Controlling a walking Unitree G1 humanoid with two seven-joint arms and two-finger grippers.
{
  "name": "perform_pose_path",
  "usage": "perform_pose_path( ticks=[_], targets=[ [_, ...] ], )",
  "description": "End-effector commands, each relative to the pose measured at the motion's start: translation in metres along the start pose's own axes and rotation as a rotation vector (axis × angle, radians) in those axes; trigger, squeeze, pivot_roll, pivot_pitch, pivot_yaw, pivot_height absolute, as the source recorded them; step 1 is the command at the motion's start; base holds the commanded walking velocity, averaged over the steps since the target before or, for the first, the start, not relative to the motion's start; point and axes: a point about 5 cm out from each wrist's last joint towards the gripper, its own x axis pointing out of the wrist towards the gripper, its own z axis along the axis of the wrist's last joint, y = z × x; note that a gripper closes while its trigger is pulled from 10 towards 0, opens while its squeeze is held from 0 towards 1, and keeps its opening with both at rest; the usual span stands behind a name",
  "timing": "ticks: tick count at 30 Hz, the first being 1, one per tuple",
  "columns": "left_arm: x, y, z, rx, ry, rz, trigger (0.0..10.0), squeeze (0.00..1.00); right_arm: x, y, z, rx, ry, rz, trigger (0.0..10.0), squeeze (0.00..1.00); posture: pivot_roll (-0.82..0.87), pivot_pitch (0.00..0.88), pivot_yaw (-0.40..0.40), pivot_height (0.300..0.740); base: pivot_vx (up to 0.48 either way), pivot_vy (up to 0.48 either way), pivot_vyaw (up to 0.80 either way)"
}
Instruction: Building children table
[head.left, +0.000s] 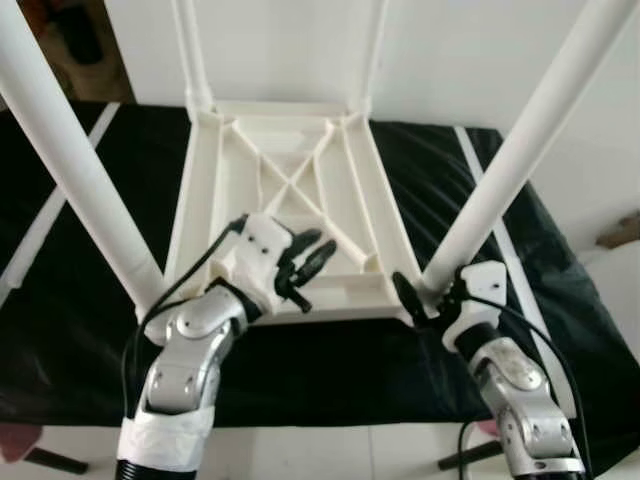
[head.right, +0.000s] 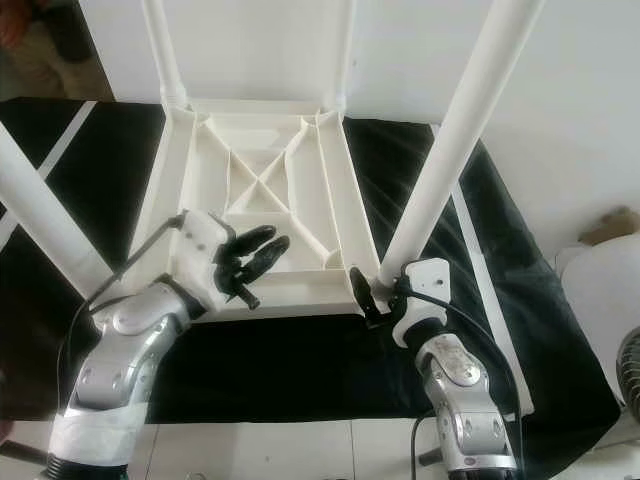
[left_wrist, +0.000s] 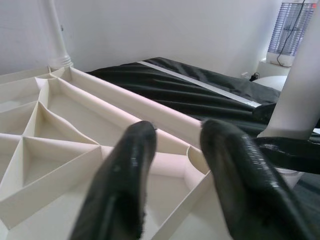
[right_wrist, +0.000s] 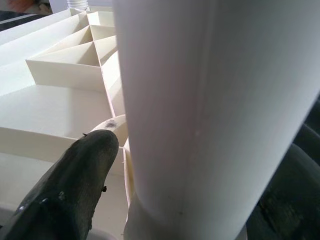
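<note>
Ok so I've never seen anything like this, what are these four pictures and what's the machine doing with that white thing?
It is a humanoid robot with two silver arms. The top two pictures come from cameras in its head, the other two from cameras on its wrists. An upside-down white plastic children's table lies on a black cloth, its four legs pointing up. The right gripper is closed around the base of the near right leg, where it meets the table's corner. The left gripper hovers open over the ribbed underside, holding nothing.

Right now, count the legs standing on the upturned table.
4: near left leg, near right leg in the right gripper, far left leg, far right leg.
</note>
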Motion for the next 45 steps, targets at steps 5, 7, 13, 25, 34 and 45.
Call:
perform_pose_path(
  ticks=[5, 7, 13, 25, 34, 45],
  targets=[
    [0.0012, 0.0009, 0.0027, -0.003, -0.007, 0.068, 10.0, 1.0, -0.0008, -0.0001, -0.0024, 0.001, 0.008, 0.008, 10.0, 0.0, -0.07, 0.129, -0.056, 0.74, 0.0, 0.0, 0.0],
    [0.0012, 0.0007, 0.0028, -0.004, -0.007, 0.066, 10.0, 1.0, -0.0009, -0.0002, -0.0024, 0.001, 0.009, 0.008, 10.0, 0.0, -0.07, 0.13, -0.057, 0.74, 0.0, 0.0, 0.0],
    [0.0005, 0.0006, 0.0029, -0.005, -0.007, 0.066, 10.0, 1.0, -0.0015, 0.0003, -0.0026, 0.002, 0.011, 0.01, 10.0, 0.0, -0.07, 0.135, -0.059, 0.74, 0.0, 0.0, 0.0],
    [-0.0007, 0.0005, 0.003, -0.007, -0.007, 0.065, 10.0, 1.0, -0.0007, 0.001, -0.0028, 0.003, 0.012, 0.015, 10.0, 0.0, -0.06, 0.133, -0.061, 0.74, 0.0, 0.0, 0.0],
    [-0.0001, 0.0008, 0.0029, -0.007, -0.005, 0.065, 10.0, 1.0, -0.0002, 0.0006, -0.0023, 0.003, 0.011, 0.013, 10.0, 0.0, -0.07, 0.133, -0.061, 0.74, 0.0, 0.0, 0.0],
    [0.001, 0.0024, 0.0016, 0.027, 0.013, 0.081, 10.0, 0.33, 0.0008, 0.0005, -0.0019, 0.005, 0.007, 0.012, 10.0, 0.0, -0.07, 0.127, -0.057, 0.74, 0.0, 0.0, 0.0]
  ],
)
